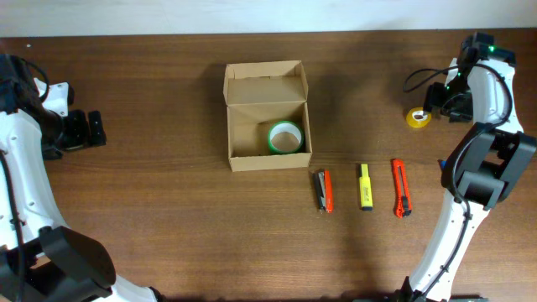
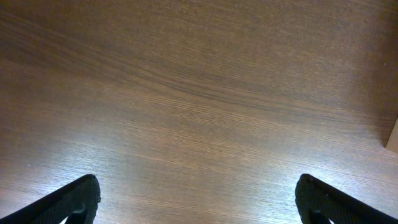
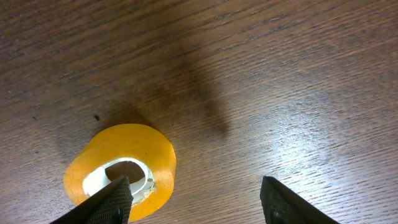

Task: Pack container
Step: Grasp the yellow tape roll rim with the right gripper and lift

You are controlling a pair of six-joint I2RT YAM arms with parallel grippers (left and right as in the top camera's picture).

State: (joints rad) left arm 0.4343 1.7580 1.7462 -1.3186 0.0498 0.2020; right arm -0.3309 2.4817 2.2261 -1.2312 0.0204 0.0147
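Currently the open right pincer [image 3: 196,202] hovers at the yellow tape roll [image 3: 146,152].

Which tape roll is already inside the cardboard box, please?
The green roll, lying in the box; the yellow roll sits on the table by the right gripper.

Overhead view: even light, sharp all over, soft shadow on table [image 1: 168,235] right of container [image 1: 267,82]. Left wrist view: broad white glare across lower half, upper left dimmer, wood grain soft. Right wrist view: glare at right, smudgy shadow above yellow tape roll [image 3: 121,165], fingertips [image 3: 109,202] dark, blurred.
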